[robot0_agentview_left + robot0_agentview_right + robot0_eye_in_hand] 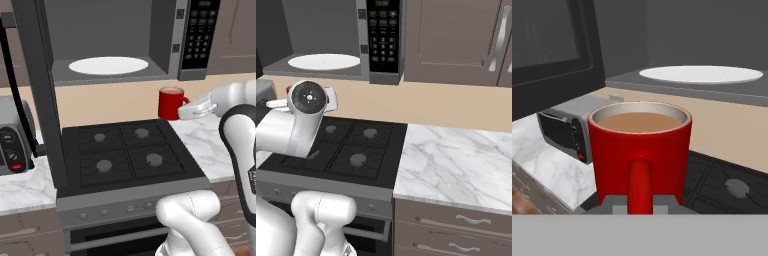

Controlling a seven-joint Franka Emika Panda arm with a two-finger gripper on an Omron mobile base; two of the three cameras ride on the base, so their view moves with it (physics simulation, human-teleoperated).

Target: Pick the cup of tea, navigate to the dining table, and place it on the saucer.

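Counter [456, 165]: white, grey-veined marble top, running either side of a black four-burner stove [127, 155]. Left section carries a silver toaster oven [12, 135]. Above the stove, an open microwave [115, 37] holds a white round plate [108, 65].

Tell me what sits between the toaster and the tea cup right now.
The black stove top fills the stretch between toaster and cup of tea, seen in the left base view.

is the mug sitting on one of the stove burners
No, the cup of tea is off the stove, up beside its far right corner at the gripper.
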